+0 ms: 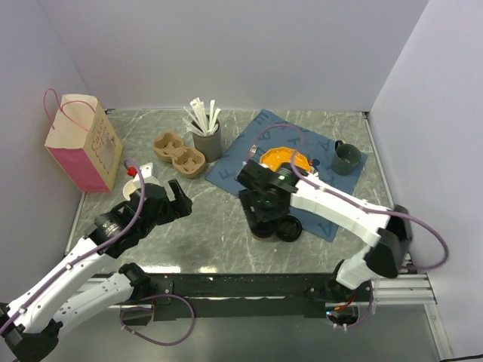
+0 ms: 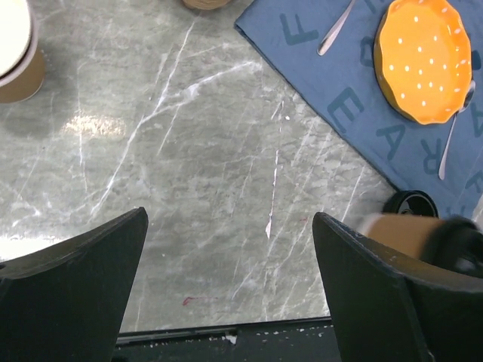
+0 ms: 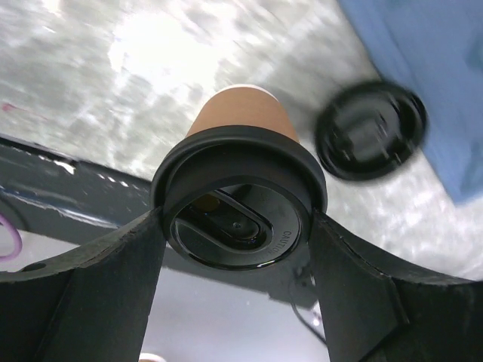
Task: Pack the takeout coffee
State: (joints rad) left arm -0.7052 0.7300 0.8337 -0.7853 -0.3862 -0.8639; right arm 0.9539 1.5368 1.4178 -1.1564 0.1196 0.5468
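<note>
– Right gripper point(image 3: 235, 223), recorded how?
– Recorded as clamped on the takeout coffee point(image 3: 241, 113), with both fingers point(image 3: 113, 279) pressed against the rim of its black sip lid point(image 3: 226, 162). Logged left gripper point(image 2: 228, 219) as spread wide, holding nothing, above bare table point(image 2: 226, 136).
– Located where?
– Found at 6 o'clock of the orange dish point(image 1: 283, 157) in the top view, with a loose flat lid point(image 1: 289, 228) just beside at 3 o'clock and the pink paper bag point(image 1: 79, 143) well apart at 10 o'clock. Found it upright.
– Judged to handle how?
– Judged light unless filled; could not see contents. Rated the paper wall soft and easily dented, the plastic lid stiffer but glossy, and liable to slip or pop off under a lift. Recommended a hold on the cup body just under the lid rim, with modest squeeze.
– Read any markings?
– Read "CAUTION" embossed on the lid top. Made out large letters F, E, A, R on the blue cloth point(image 2: 355, 83); confirmed no whole word. Found print on the bag too small to read. Found no brand on the cup.
</note>
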